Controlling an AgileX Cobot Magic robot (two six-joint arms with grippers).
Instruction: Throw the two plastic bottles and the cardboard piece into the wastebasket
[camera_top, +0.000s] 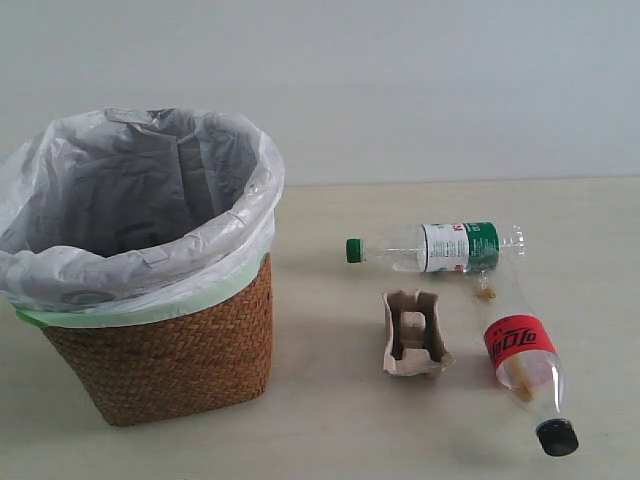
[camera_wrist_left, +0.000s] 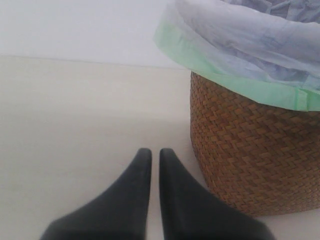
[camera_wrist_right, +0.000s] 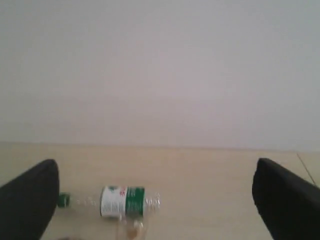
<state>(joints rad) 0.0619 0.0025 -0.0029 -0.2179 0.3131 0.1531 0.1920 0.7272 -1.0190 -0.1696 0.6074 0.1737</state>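
The wicker wastebasket (camera_top: 170, 355), lined with a white bag with a green edge, stands on the left of the table. To its right lie the green-capped bottle (camera_top: 440, 247), the red-labelled bottle with a black cap (camera_top: 522, 355) and the grey-brown cardboard piece (camera_top: 412, 333). No gripper shows in the exterior view. My left gripper (camera_wrist_left: 151, 156) is shut and empty, low over the table beside the wastebasket (camera_wrist_left: 255, 160). My right gripper (camera_wrist_right: 156, 200) is wide open, with the green-capped bottle (camera_wrist_right: 122, 201) lying on the table beyond it.
A plain pale wall runs behind the light table (camera_top: 330, 430). The two bottles touch near their bases, forming a corner around the cardboard piece. Bare tabletop (camera_wrist_left: 75, 125) stretches beside the basket in the left wrist view.
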